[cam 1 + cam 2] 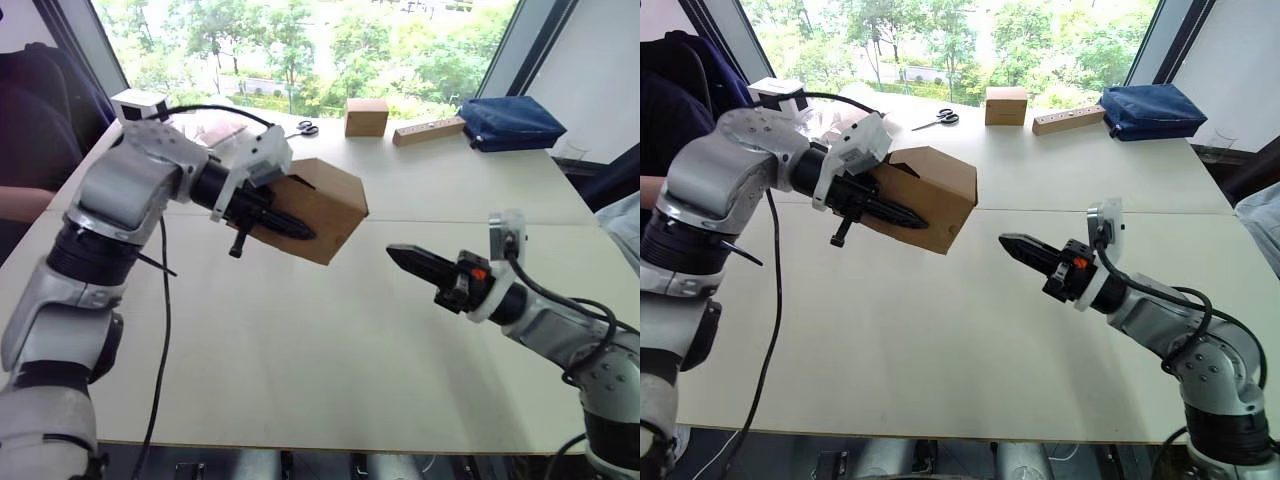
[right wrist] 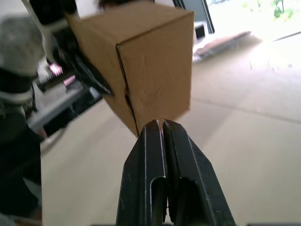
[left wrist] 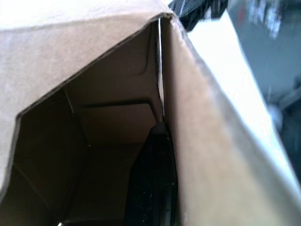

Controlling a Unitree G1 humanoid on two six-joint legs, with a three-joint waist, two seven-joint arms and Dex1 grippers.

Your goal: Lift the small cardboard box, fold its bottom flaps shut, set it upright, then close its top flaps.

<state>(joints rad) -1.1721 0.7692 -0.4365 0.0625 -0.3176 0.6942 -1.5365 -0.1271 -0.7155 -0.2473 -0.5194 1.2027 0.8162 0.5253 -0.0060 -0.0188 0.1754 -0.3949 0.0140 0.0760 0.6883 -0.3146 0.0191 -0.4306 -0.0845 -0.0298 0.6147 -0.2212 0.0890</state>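
Note:
My left gripper holds the small cardboard box tilted in the air above the white table. It is shut on one side wall, with one black finger inside the open end. The flaps at the far end, facing my right gripper, lie folded flat and meet in a seam. Whether those are the bottom flaps or the top flaps I cannot tell. My right gripper is shut and empty. It points at the box from the right, a short way off and lower.
At the table's far edge stand a brown cube box, scissors, a long wooden block and a dark blue bag. A white device sits far left. A person's arm shows at the left edge.

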